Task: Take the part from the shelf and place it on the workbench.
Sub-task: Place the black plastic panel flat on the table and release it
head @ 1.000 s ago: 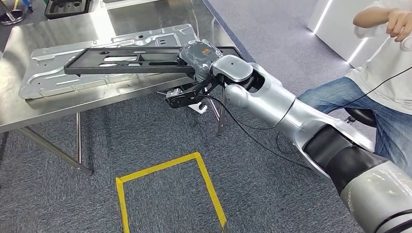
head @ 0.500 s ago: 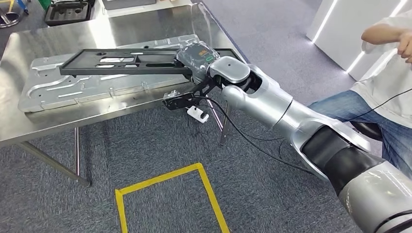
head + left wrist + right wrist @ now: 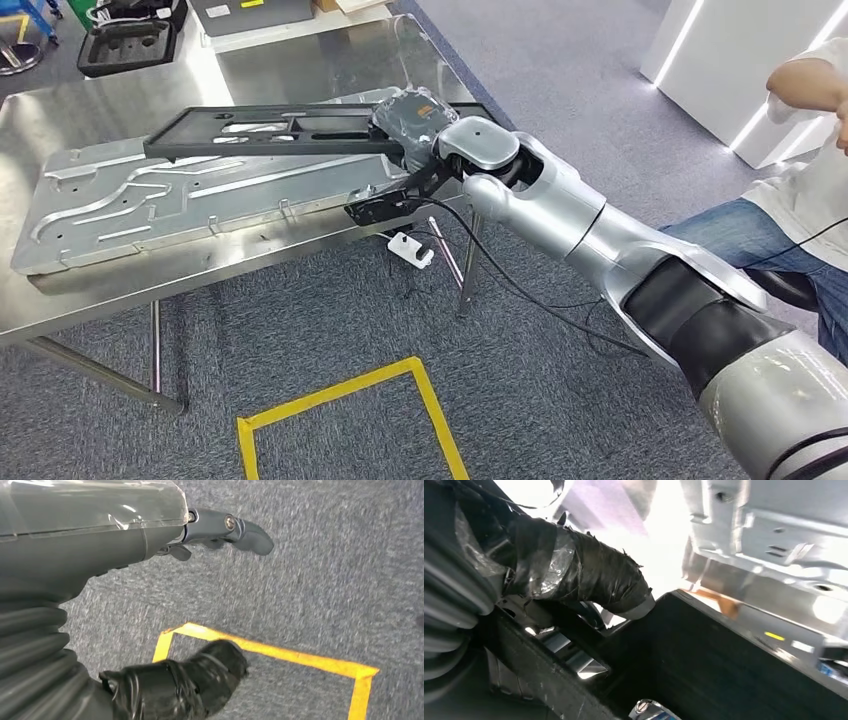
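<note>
black frame part (image 3: 270, 130) clamped at its near end in right hand (image 3: 410, 118), stretching away from the hand over the silver sheet panel (image 3: 150, 200) on the tabletop (image 3: 120, 285). carry still under way; lowering and release remain. left hand (image 3: 165, 680) hangs empty, fingers apart.

Black part (image 3: 280, 130) in right robot hand (image 3: 412, 118)

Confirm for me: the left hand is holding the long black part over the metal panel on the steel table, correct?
Not quite: it is the right hand holding the long black part over the metal panel on the steel table, as the head view shows.
</note>
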Motion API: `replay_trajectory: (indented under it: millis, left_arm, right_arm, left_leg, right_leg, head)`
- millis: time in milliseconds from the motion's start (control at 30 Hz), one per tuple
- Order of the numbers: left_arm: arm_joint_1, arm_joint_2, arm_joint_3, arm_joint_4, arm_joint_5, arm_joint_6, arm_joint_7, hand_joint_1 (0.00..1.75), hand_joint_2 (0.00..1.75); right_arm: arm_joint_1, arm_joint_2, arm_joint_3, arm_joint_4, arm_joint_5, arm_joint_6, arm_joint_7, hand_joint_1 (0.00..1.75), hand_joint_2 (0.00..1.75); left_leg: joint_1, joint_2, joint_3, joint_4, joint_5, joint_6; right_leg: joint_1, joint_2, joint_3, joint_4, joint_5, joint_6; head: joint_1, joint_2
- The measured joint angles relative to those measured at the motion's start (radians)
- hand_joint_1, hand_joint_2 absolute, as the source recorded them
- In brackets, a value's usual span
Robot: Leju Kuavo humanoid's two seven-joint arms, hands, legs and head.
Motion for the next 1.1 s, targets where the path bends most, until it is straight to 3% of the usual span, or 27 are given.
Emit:
replay_trajectory:
  millis: [67,100,133,167,233,267,300,400,467,567,600,633,667,733,800,900,967,1067,1100]
  left_arm:
    - [0.001,0.000,0.000,0.000,0.000,0.002,0.000,0.00,1.75]
    - [0.003,-0.001,0.000,0.000,0.000,0.002,0.000,0.00,1.75]
    - [0.004,-0.002,0.000,0.000,0.000,0.002,0.000,0.00,1.75]
    - [0.005,-0.002,0.000,0.000,0.000,0.002,0.000,0.00,1.75]
    - [0.007,0.000,0.000,0.000,0.000,0.003,0.000,0.00,1.75]
    - [0.008,0.001,0.000,0.000,0.000,0.003,0.000,0.00,1.75]
    - [0.009,0.002,-0.001,0.000,0.001,0.004,0.000,0.00,1.75]
    - [0.010,0.004,-0.001,0.000,0.002,0.005,0.002,0.00,1.75]
    - [0.008,0.004,-0.001,0.000,0.002,0.006,0.004,0.00,1.75]
    - [0.003,0.003,-0.002,0.000,0.001,0.007,0.007,0.00,1.75]
    - [0.003,0.002,-0.002,0.000,0.001,0.007,0.008,0.00,1.75]
    - [0.004,0.001,-0.003,0.000,0.001,0.007,0.009,0.00,1.75]
    - [0.005,0.001,-0.004,0.000,0.001,0.007,0.009,0.00,1.75]
    - [0.006,0.000,-0.006,0.000,0.002,0.007,0.010,0.00,1.75]
    - [0.004,0.000,-0.008,0.000,0.003,0.007,0.010,0.00,1.75]
    - [0.003,0.000,-0.009,0.000,0.003,0.007,0.012,0.00,1.75]
    - [0.002,0.000,-0.009,0.000,0.003,0.008,0.012,0.00,1.75]
    - [0.000,-0.001,-0.010,0.000,0.003,0.010,0.013,0.00,1.75]
    - [0.001,-0.001,-0.010,0.000,0.003,0.010,0.014,0.00,1.75]
  right_arm:
    - [0.004,0.000,0.000,0.003,0.003,0.000,0.000,1.75,1.75]
    - [0.007,0.000,0.000,0.005,0.004,0.000,0.000,1.75,1.75]
    - [0.011,0.000,0.000,0.006,0.006,0.000,0.000,1.75,1.75]
    - [0.013,0.000,0.000,0.007,0.006,0.000,0.000,1.75,1.75]
    - [0.014,0.000,0.000,0.009,0.008,0.000,0.000,1.75,1.75]
    - [0.013,0.000,0.000,0.010,0.008,-0.001,0.000,1.75,1.75]
    - [0.014,0.000,0.000,0.012,0.009,-0.001,0.000,1.75,1.75]
    - [0.016,0.000,0.000,0.016,0.010,-0.006,-0.003,1.75,1.75]
    - [0.014,-0.001,0.000,0.019,0.012,-0.017,-0.011,1.75,1.75]
    - [0.020,-0.002,0.000,0.026,0.030,-0.048,-0.034,1.75,1.75]
    - [0.026,-0.002,0.000,0.030,0.041,-0.057,-0.043,1.75,1.75]
    - [0.031,-0.002,0.000,0.035,0.055,-0.063,-0.053,1.75,1.75]
    - [0.035,-0.003,0.000,0.041,0.069,-0.067,-0.062,1.75,1.75]
    - [0.038,-0.003,0.000,0.052,0.093,-0.075,-0.081,1.75,1.75]
    - [0.040,-0.003,0.000,0.063,0.116,-0.083,-0.100,1.75,1.75]
    - [0.049,-0.003,0.000,0.073,0.154,-0.090,-0.125,1.75,1.75]
    - [0.050,-0.002,0.001,0.079,0.174,-0.092,-0.135,1.75,1.75]
    - [0.054,-0.001,0.001,0.087,0.190,-0.091,-0.143,1.75,1.75]
    - [0.057,-0.001,0.003,0.090,0.193,-0.089,-0.146,1.75,1.75]
  left_leg:
    - [0.003,0.003,-0.082,0.094,-0.050,-0.005]
    - [0.003,0.003,-0.109,0.105,-0.068,-0.003]
    - [0.003,0.003,-0.120,0.085,-0.066,0.002]
    - [0.001,0.003,-0.118,0.037,-0.036,0.010]
    - [-0.008,0.002,-0.101,-0.082,0.085,0.030]
    - [-0.014,0.001,-0.092,-0.125,0.131,0.039]
    - [-0.018,-0.001,-0.085,-0.148,0.161,0.046]
    - [-0.019,-0.001,-0.055,-0.175,0.166,0.058]
    - [-0.015,0.001,-0.029,-0.188,0.164,0.064]
    - [-0.014,0.000,-0.010,-0.192,0.148,0.070]
    - [-0.013,-0.001,-0.003,-0.190,0.140,0.069]
    - [-0.011,-0.002,0.005,-0.188,0.131,0.067]
    - [-0.009,-0.004,0.014,-0.184,0.120,0.064]
    - [-0.007,-0.007,0.030,-0.167,0.095,0.054]
    - [-0.008,-0.009,0.032,-0.152,0.073,0.041]
    - [-0.009,-0.010,0.030,-0.135,0.063,0.024]
    - [-0.005,-0.006,-0.001,-0.077,0.050,0.013]
    - [0.003,0.001,-0.110,0.090,-0.011,-0.004]
    - [0.005,0.002,-0.139,0.120,-0.022,-0.007]
  right_leg:
    - [0.001,0.003,0.015,0.000,-0.016,-0.002]
    - [0.003,0.004,0.027,0.000,-0.027,-0.001]
    - [0.005,0.005,0.041,0.000,-0.038,-0.001]
    - [0.008,0.005,0.057,0.000,-0.049,-0.001]
    - [0.012,0.004,0.083,-0.003,-0.071,0.001]
    - [0.013,0.006,0.092,-0.006,-0.079,0.004]
    - [0.013,0.007,0.100,-0.008,-0.082,0.008]
    - [0.013,0.010,0.109,0.008,-0.080,0.023]
    - [0.012,0.008,0.072,0.078,-0.089,0.030]
    - [0.008,0.007,-0.044,0.238,-0.159,0.045]
    - [0.007,0.006,-0.072,0.259,-0.179,0.049]
    - [0.005,0.006,-0.085,0.249,-0.181,0.053]
    - [0.003,0.005,-0.082,0.208,-0.157,0.055]
    - [-0.001,0.002,-0.056,0.082,-0.055,0.056]
    - [0.000,-0.001,-0.036,0.011,0.009,0.042]
    - [0.001,-0.002,-0.026,0.005,0.017,0.017]
    - [-0.003,-0.002,-0.014,0.000,0.013,0.006]
    - [-0.003,-0.001,-0.005,-0.002,0.003,-0.001]
    - [-0.003,0.000,-0.001,-0.001,-0.002,-0.002]
  head:
    - [-0.001,0.000]
    - [-0.001,0.000]
    - [-0.001,0.000]
    - [-0.001,0.000]
    - [0.000,0.000]
    - [-0.001,0.000]
    - [-0.001,0.000]
    - [-0.001,0.000]
    - [0.000,0.000]
    - [0.000,0.000]
    - [0.000,0.000]
    - [0.000,0.000]
    - [0.001,0.000]
    - [0.000,0.000]
    - [-0.001,0.000]
    - [-0.002,0.000]
    - [-0.003,0.000]
    - [-0.004,0.000]
    - [-0.004,0.000]
